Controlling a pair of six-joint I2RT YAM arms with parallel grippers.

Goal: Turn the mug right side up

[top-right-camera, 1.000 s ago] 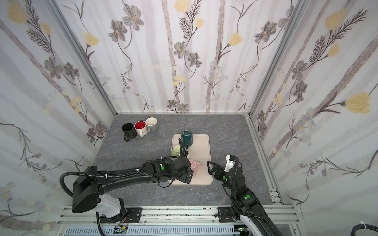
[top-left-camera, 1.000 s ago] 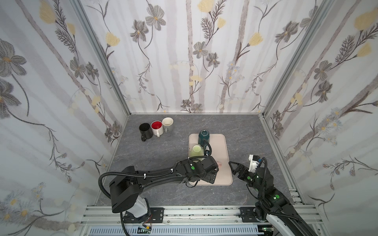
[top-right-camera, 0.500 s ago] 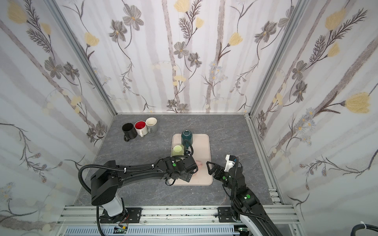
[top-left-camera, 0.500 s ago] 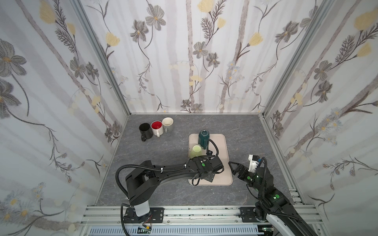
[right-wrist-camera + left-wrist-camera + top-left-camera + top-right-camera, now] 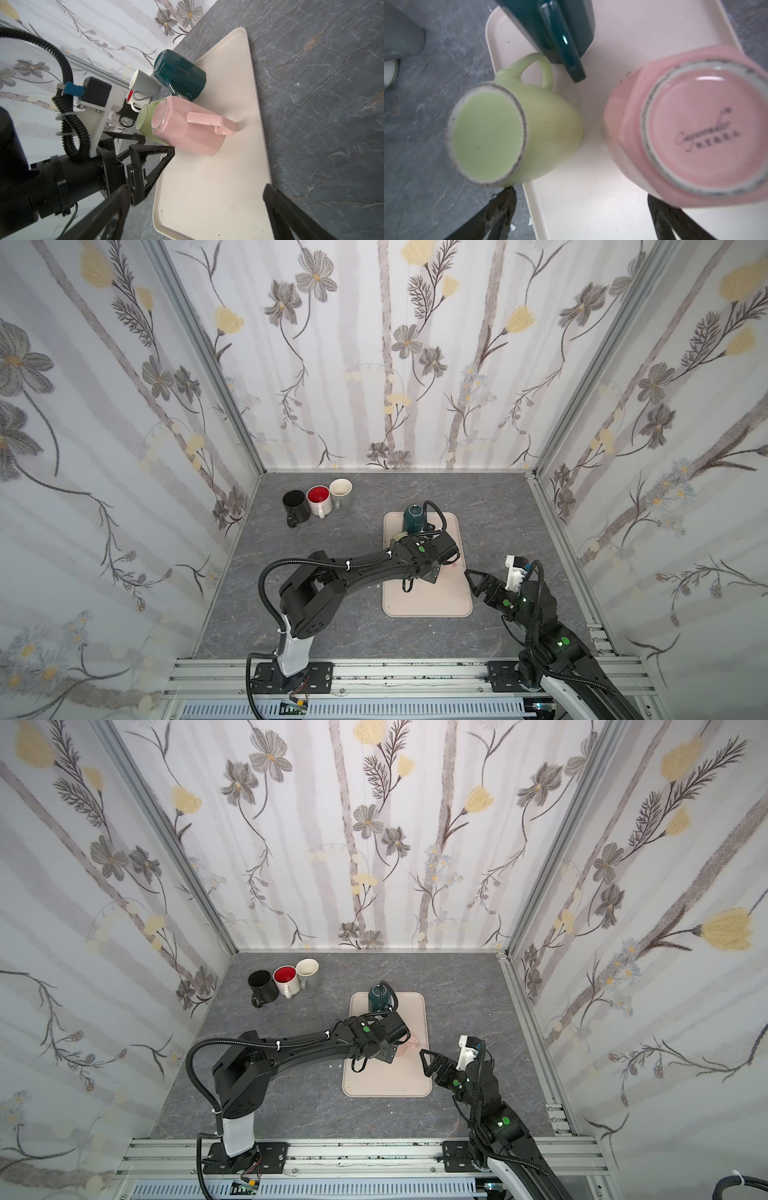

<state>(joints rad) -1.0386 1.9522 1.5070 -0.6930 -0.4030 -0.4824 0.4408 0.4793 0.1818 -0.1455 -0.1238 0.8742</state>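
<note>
Both empty and wide open: left end effector (image 5: 580, 195) has advanced toward 12 o'clock above the inverted pink mug (image 5: 695, 128), right end effector (image 5: 196, 188) idle.

We see a grey, marbled counter (image 5: 415, 639). Directly on it, right of the middle, lies a cream tray (image 5: 428, 601). Near the far left corner three mugs stand upright in a close row: a black mug (image 5: 294, 502), a red-lined white mug (image 5: 318, 498) and a grey mug (image 5: 341, 492).

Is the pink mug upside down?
Yes, upside down. The pink mug shows its stamped bottom facing up, with its rim down on the tray.
</note>
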